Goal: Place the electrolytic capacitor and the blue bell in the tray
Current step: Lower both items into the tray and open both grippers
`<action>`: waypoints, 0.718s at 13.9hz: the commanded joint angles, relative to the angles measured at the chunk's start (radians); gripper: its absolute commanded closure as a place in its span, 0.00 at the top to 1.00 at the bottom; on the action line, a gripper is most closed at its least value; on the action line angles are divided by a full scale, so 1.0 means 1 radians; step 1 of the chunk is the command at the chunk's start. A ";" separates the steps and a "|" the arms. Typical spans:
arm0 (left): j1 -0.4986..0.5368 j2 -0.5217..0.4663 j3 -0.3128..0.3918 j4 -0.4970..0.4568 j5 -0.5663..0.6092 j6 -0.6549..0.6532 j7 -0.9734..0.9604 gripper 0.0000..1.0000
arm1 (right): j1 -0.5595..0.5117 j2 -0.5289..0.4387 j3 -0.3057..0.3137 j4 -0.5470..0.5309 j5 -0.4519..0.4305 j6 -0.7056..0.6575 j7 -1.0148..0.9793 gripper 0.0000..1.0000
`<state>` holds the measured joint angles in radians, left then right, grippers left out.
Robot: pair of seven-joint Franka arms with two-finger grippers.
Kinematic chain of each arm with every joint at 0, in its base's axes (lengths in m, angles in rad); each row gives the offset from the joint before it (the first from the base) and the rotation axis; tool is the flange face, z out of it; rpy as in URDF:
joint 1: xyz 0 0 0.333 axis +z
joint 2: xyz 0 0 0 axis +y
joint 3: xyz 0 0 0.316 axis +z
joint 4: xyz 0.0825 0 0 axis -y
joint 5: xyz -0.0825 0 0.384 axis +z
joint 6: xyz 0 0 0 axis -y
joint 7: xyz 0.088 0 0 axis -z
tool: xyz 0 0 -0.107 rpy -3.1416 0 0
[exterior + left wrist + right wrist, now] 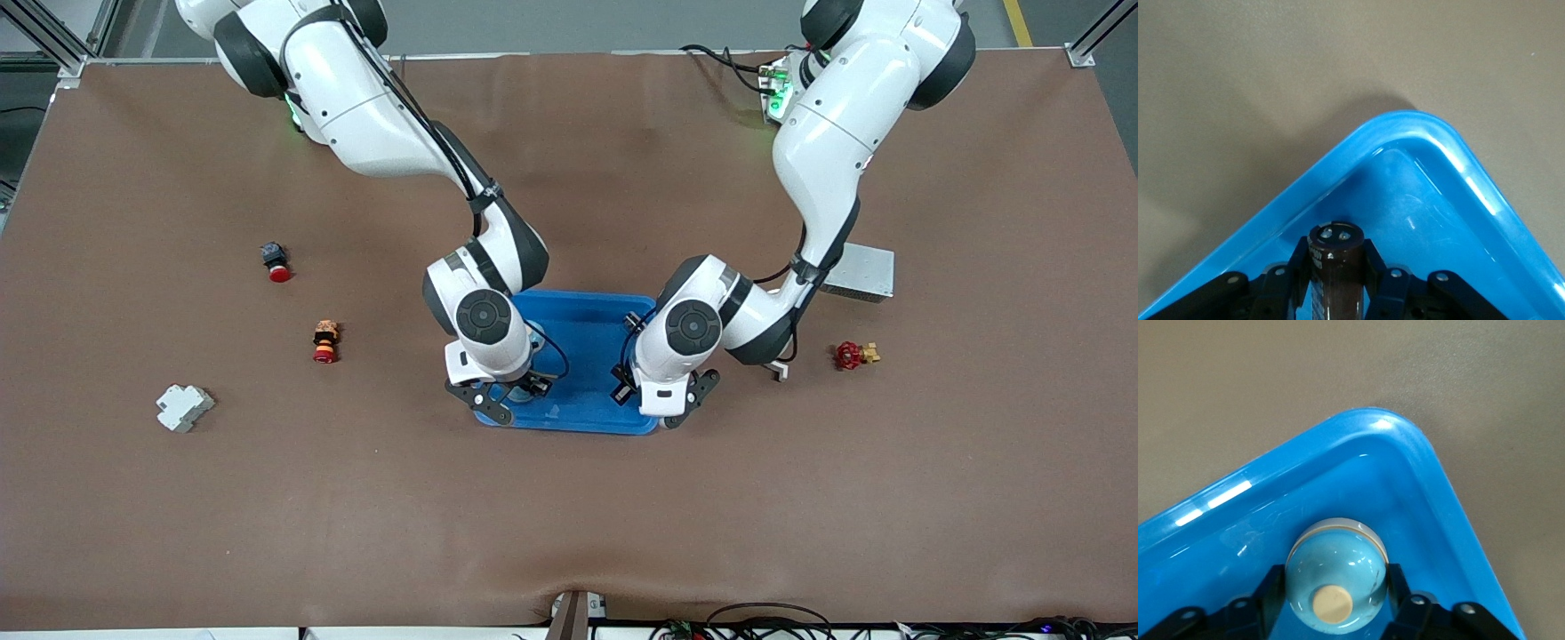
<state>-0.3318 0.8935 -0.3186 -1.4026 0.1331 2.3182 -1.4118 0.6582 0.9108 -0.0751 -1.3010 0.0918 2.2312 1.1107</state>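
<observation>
Now one electrolytic capacitor [1333, 267] fills the left end effector [1333, 277], one blue bell [1336, 577] the right end effector [1336, 600], over one tray [587, 311].

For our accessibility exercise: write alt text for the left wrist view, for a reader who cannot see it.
The left pincer grips a dark brown electrolytic capacitor over a rounded corner of the bright-blue tray. The capacitor's end with two metal terminals faces the camera, and brown table shows beyond the tray.
</observation>
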 commanded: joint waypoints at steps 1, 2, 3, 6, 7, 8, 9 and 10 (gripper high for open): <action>-0.015 0.015 0.018 0.024 -0.003 0.018 -0.007 0.00 | 0.024 0.023 -0.014 0.029 -0.029 0.005 0.026 1.00; -0.015 0.019 0.018 0.024 -0.003 0.018 -0.007 0.00 | 0.024 0.023 -0.014 0.029 -0.029 0.005 0.026 1.00; -0.015 0.019 0.018 0.024 -0.003 0.018 -0.007 0.05 | 0.024 0.023 -0.014 0.031 -0.029 0.004 0.026 1.00; -0.015 0.024 0.021 0.024 -0.003 0.018 -0.007 0.14 | 0.024 0.019 -0.014 0.032 -0.030 -0.005 0.020 1.00; -0.015 0.024 0.023 0.024 -0.003 0.020 -0.006 0.23 | 0.024 0.014 -0.015 0.032 -0.030 -0.010 0.018 1.00; -0.015 0.022 0.023 0.024 -0.003 0.018 -0.006 0.34 | 0.024 0.010 -0.015 0.032 -0.032 -0.018 0.017 1.00; -0.015 0.022 0.023 0.024 -0.003 0.018 -0.006 0.45 | 0.024 0.003 -0.015 0.034 -0.030 -0.030 0.017 1.00; -0.015 0.022 0.023 0.024 -0.003 0.018 -0.006 0.52 | 0.024 -0.001 -0.015 0.035 -0.030 -0.042 0.012 1.00</action>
<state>-0.3318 0.9048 -0.3085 -1.4024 0.1332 2.3301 -1.4119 0.6718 0.9170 -0.0799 -1.2851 0.0756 2.2240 1.1119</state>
